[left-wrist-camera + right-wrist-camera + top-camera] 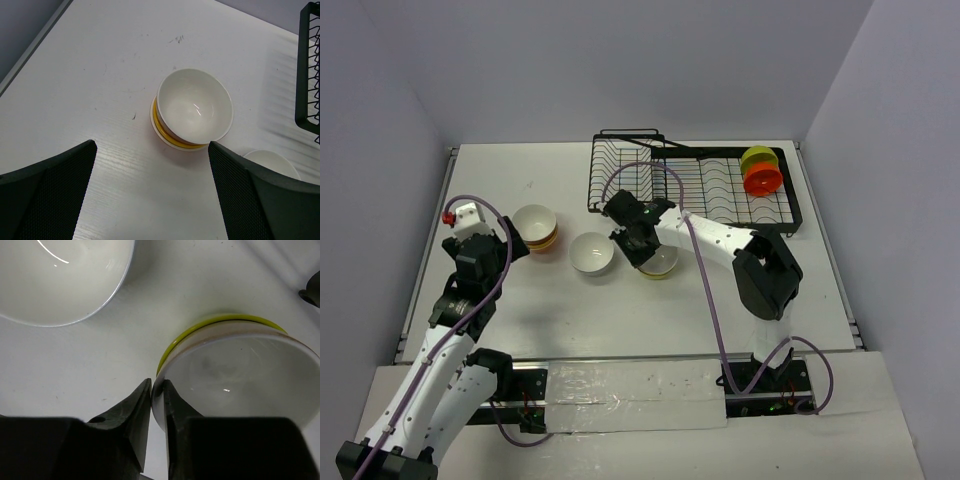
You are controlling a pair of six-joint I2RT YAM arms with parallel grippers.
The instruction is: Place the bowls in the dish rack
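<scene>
At right end effector (157,399) — glossy white bowl (240,375), lime-green edge.

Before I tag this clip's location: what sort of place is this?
Likely a robotics lab bench, not a kitchen: plain grey panels wall in a white tabletop, with two white robot arms mounted at its near edge and one black wire dish rack.

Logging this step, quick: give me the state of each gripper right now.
Left gripper: open, holding nothing.
Right gripper: shut on the rim of the lime-sided bowl.
</scene>
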